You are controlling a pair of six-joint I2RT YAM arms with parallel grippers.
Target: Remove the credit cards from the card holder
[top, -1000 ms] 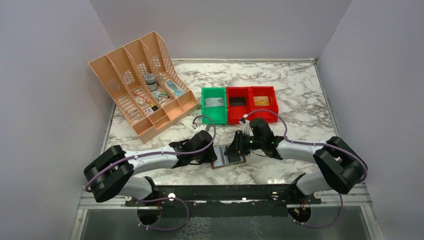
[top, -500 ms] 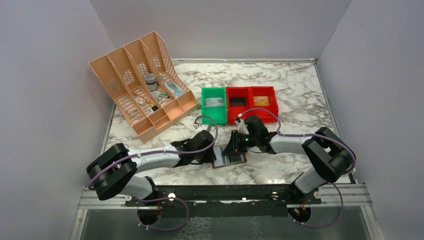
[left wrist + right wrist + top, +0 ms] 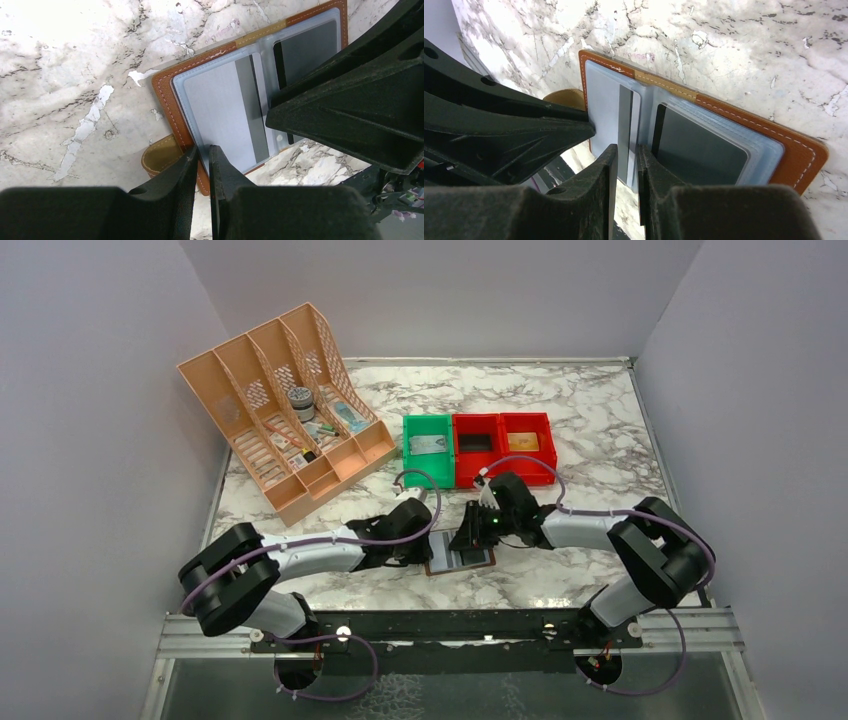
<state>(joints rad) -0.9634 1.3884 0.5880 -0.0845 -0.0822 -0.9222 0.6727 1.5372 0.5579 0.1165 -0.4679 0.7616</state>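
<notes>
The holder lies open on the surface, between both sets of fingers. The banded card sits in its sleeve, its edge in the slit between the nearly closed right fingers; whether they truly grip it I cannot tell. The left fingers, a sliver apart, straddle the holder's edge beside the tab. Risks: a thin pinch slipping off, or the pull dragging the holder along

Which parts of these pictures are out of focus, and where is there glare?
Left wrist view: the left gripper is dark and soft near the lens, the card holder sharp, the marble table washed out at upper left. Right wrist view: the right gripper likewise soft, the holder sharp. Top view: even light, little glare.
</notes>
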